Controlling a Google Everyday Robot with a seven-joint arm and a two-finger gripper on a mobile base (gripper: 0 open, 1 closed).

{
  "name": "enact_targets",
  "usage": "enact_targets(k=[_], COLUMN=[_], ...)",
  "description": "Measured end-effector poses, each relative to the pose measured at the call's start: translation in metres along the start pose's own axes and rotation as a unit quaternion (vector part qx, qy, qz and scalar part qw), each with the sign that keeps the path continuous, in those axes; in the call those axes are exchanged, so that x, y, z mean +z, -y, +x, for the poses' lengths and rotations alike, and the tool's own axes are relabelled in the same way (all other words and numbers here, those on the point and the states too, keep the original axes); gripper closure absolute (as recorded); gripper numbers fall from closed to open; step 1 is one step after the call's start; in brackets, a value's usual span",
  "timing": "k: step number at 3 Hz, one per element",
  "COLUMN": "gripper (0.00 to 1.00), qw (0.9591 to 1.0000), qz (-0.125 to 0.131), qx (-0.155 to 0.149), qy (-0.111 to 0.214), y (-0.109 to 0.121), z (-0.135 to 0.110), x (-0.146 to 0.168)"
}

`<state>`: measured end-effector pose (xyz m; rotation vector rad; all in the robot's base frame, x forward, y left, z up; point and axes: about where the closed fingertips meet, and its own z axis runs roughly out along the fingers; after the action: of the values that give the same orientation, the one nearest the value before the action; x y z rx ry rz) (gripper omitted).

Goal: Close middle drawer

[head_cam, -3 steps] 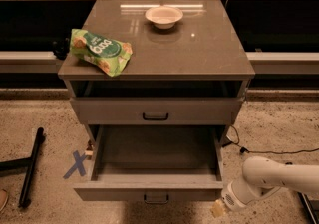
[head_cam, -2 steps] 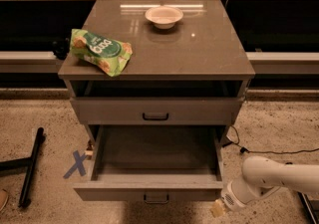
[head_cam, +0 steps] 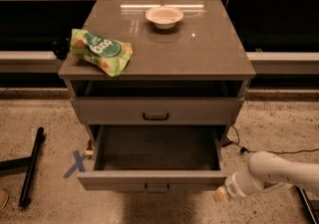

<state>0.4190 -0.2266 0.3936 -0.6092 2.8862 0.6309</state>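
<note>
The middle drawer (head_cam: 149, 180) of the grey cabinet is pulled far out. Its wide shallow box is empty, and its flat front with a small dark pull (head_cam: 157, 186) faces me. The wider top drawer (head_cam: 155, 111) above it has its own dark pull and stands slightly out. The lowest drawer is hidden under the open one. My gripper (head_cam: 221, 194), on a white arm coming in from the right, is low at the right end of the middle drawer's front, close to or touching its corner.
A green snack bag (head_cam: 101, 51) and a white bowl (head_cam: 164, 16) lie on the cabinet top (head_cam: 199, 54). A black bar (head_cam: 31, 173) and a blue X mark (head_cam: 76, 163) are on the floor at left. A cable (head_cam: 259, 151) runs at right.
My gripper has stayed at about the same height and moved closer to the right front corner of the open drawer. The drawer has moved in a little.
</note>
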Motion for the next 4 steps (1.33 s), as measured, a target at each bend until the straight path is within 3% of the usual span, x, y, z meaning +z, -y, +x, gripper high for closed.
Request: enact_targets(k=[2,4], gripper=[1.0,1.0], qw=[0.9972,0.989], qz=[0.0,-0.014], qx=[0.005,0.005], qy=[0.074,0.147], y=[0.029,0.031], z=[-0.068,-0.152], x=[0.006,0.01])
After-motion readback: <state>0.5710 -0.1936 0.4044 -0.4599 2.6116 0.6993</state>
